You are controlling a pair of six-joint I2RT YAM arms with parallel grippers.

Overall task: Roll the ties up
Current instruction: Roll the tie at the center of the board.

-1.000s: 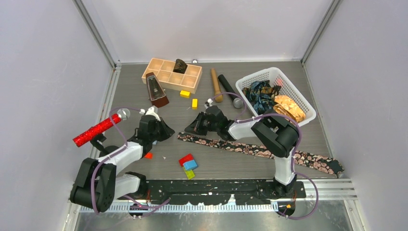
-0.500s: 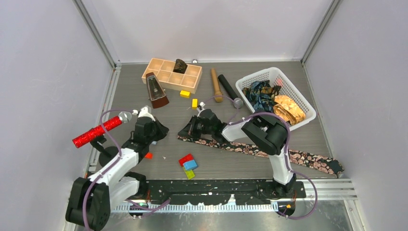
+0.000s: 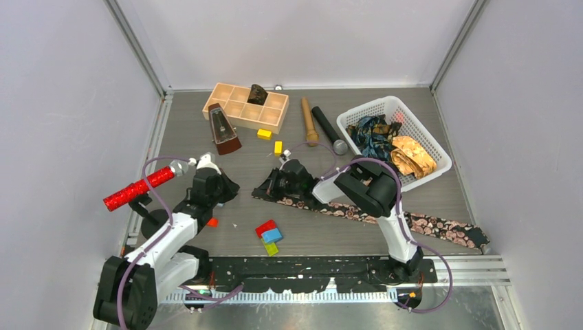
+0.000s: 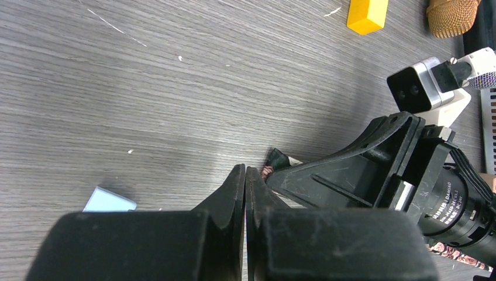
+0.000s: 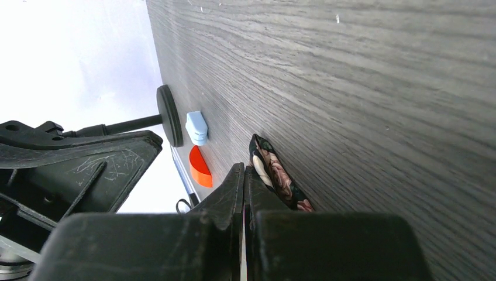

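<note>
Top external view showed a grey wood-grain table (image 3: 192, 130) walled in by pale lilac panels (image 3: 295, 41). A black paisley tie (image 3: 447, 229) lay flat across the near side. The right pincer (image 3: 261, 190) was clenched empty beside the tie's narrow tip, and the left pincer (image 3: 234, 187) was clenched empty nearby. A blue-teal tie (image 3: 371, 135) and a golden tie (image 3: 414, 155) sat in a white basket (image 3: 424, 132)

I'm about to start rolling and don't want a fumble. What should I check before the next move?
1. Paisley tie lies flat, unrolled: ok.
2. Right fingers shut at the tie's narrow end: ok.
3. Narrow end actually pinched: cannot tell, it shows beside the fingers.
4. Left fingers shut, holding nothing, close by: ok.
5. Blocks lie apart from the tie: ok.
6. Other ties sit in the basket: ok.
</note>
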